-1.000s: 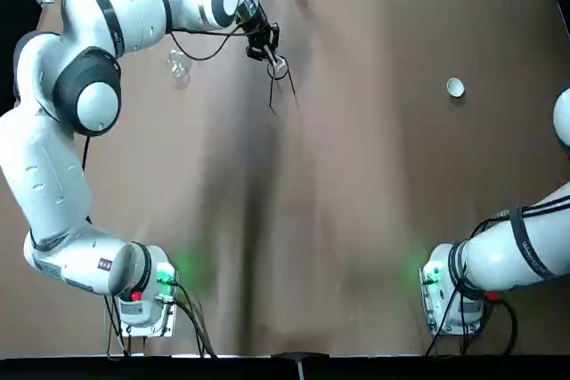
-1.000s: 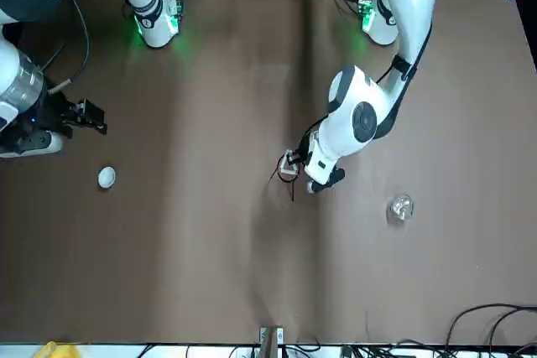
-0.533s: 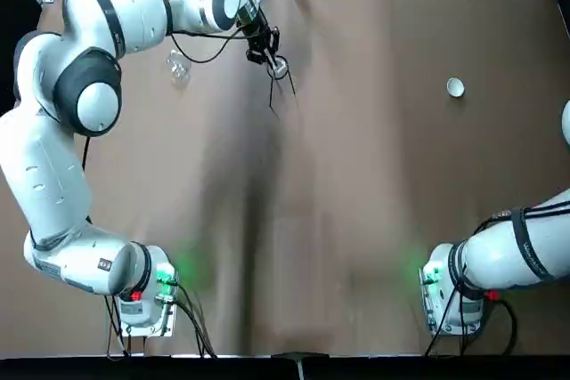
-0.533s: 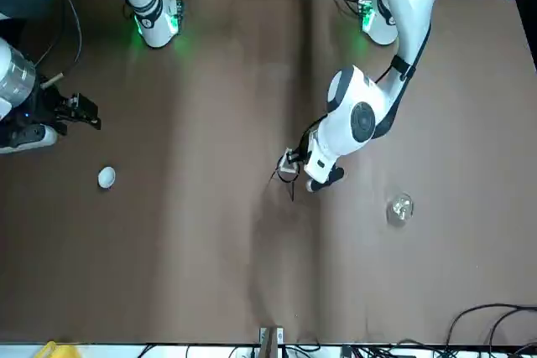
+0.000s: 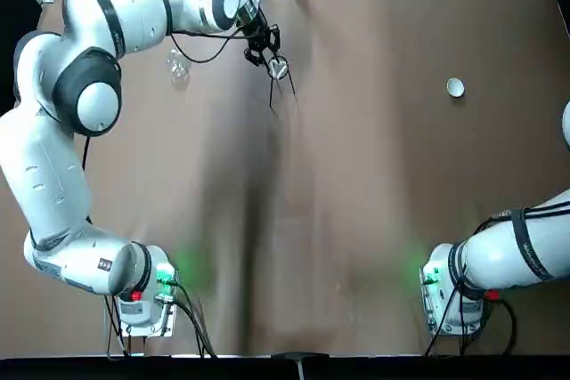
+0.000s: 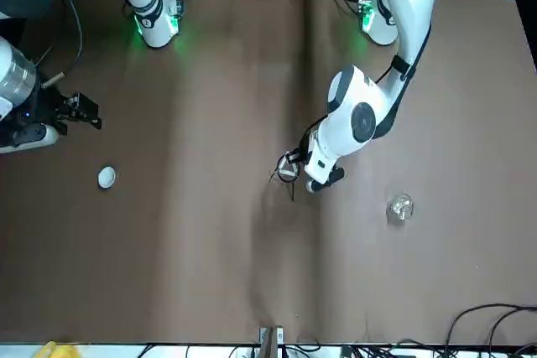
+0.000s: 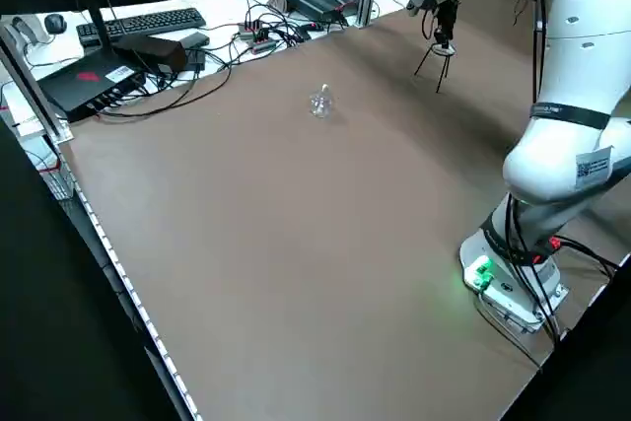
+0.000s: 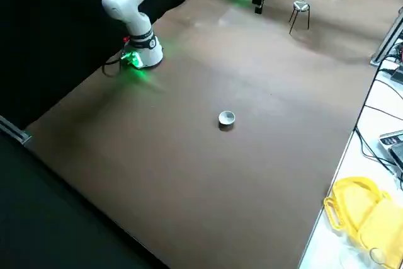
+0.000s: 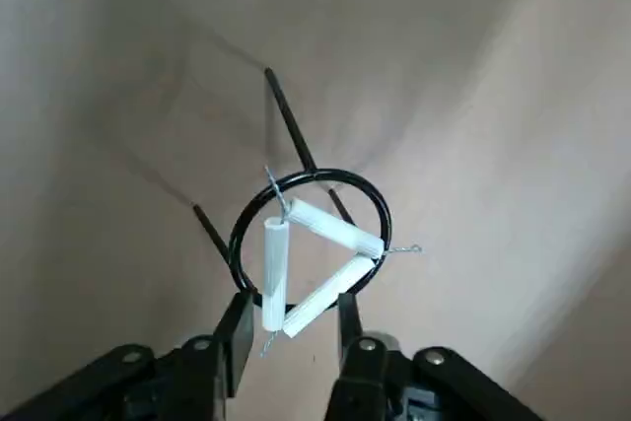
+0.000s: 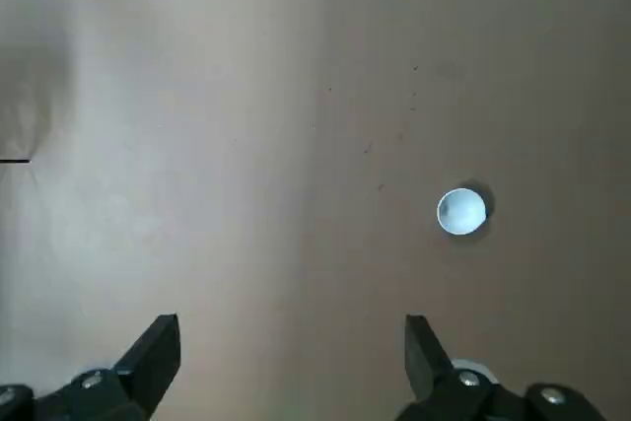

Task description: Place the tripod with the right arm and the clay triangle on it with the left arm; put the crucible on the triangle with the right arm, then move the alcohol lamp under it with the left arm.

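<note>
The black wire tripod (image 5: 277,88) stands at the far middle of the table. The white clay triangle (image 9: 325,229) lies flat on the tripod's ring. My left gripper (image 9: 289,332) is open, and its fingers straddle one corner of the clay triangle (image 5: 280,67) without pinching it. The white crucible (image 5: 455,87) sits alone on the mat at the far right. My right gripper (image 10: 291,327) hovers wide open and empty, short of the crucible (image 10: 460,212). The clear alcohol lamp (image 5: 178,66) stands left of the tripod, behind the left arm.
Cables, a keyboard and boxes (image 7: 148,41) crowd the bench past the table's far edge. A yellow object (image 8: 362,209) lies off the table's far right corner. Brown mat (image 5: 356,220) covers the table between the arm bases.
My right gripper has drifted a little toward its own side of the table, away from the crucible. The left gripper, tripod and clay triangle have barely moved.
</note>
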